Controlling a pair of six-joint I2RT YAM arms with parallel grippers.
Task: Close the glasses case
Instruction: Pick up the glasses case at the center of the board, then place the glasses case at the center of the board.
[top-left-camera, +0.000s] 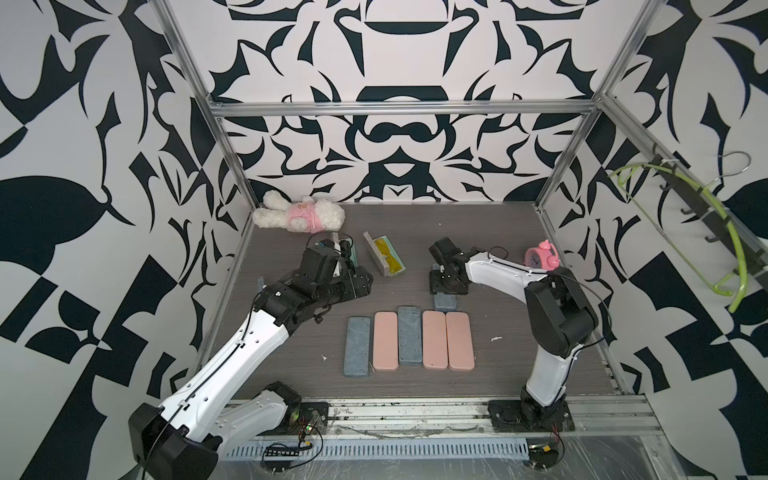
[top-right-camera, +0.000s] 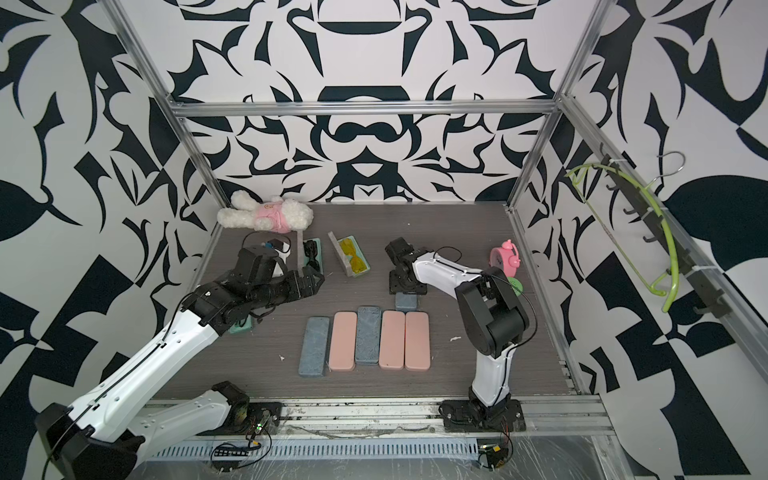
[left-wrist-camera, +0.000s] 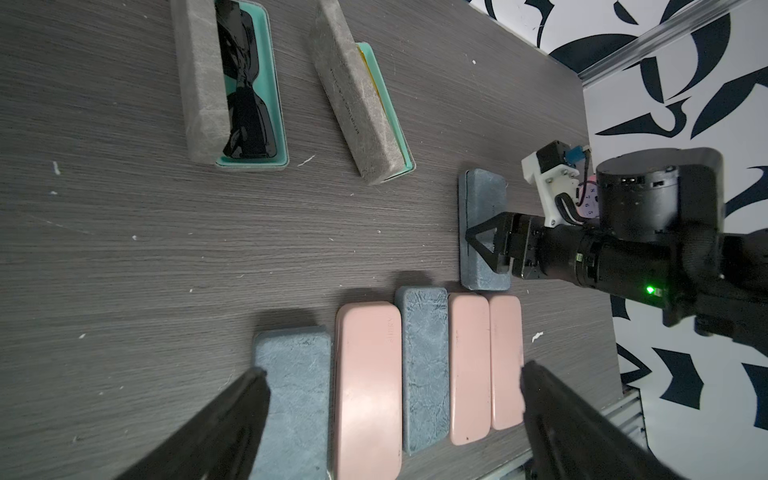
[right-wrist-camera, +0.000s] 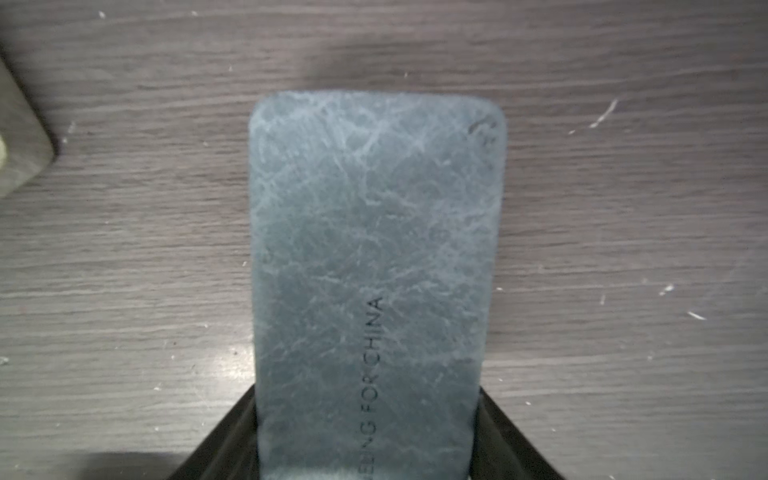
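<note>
Right gripper (right-wrist-camera: 365, 399) is down on the blue-grey case (right-wrist-camera: 374, 208), and it's a clean straddle. Both black fingers (right-wrist-camera: 505, 436) sit flush against the case's long sides, jaws at a middling width, no gap showing. The case itself is shut and lies flat on the table (top-left-camera: 498, 249), lettering running along its lid. In both top views it sits right of centre, just above the right end of the row of closed cases (top-left-camera: 409, 332), half hidden under the gripper.

Over to the left gripper (left-wrist-camera: 392, 372): spread wide, nothing between the fingers. It hovers above the table left of centre, and its wrist view looks down on that row.

The raised lids are further up the frame. There's the open case with black sunglasses (top-right-camera: 312, 257) and, just to its right, the open case with yellow glasses (top-left-camera: 386, 259). Both sit in the upper middle of the table, and neither gripper touches them.
</note>
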